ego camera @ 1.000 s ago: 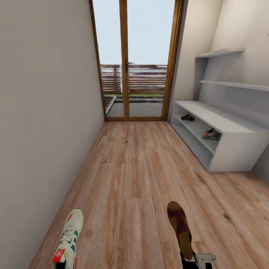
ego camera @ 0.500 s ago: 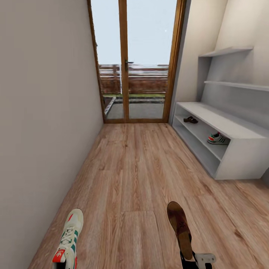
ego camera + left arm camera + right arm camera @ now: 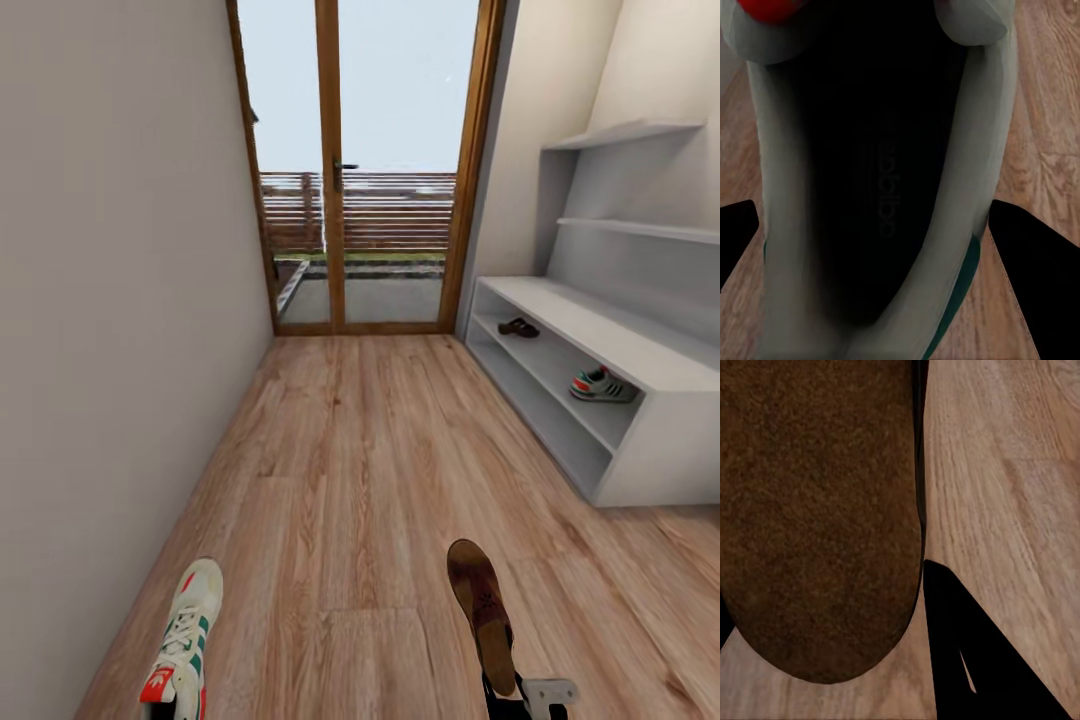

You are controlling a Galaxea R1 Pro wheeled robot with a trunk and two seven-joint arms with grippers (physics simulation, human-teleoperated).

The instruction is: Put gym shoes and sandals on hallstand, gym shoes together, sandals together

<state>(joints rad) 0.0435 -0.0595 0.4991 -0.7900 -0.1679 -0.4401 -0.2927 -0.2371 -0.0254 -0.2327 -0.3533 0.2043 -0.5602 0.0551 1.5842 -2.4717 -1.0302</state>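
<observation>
A home corridor: wood-plank floor (image 3: 360, 480), glazed wooden door (image 3: 365, 165) probably onto a terrace, hallstand (image 3: 640, 350) holding shoes.

Narrow corridor: plain grey walls (image 3: 110, 300), wood-framed glass door (image 3: 360, 170) ahead, daylight, slatted fence (image 3: 390, 210) outside.

Hardly any lettering can be read here. In the left wrist view, a faint dark wordmark runs lengthwise along the black insole of the gym shoe (image 3: 881, 187) — its rounded letters look like the end of a brand name, but they are too dim to spell out with certainty. In the head view, the red tongue patch of that same shoe (image 3: 183, 640) carries a small white mark — too tiny to make out. No other text, number or sign is legible.
</observation>
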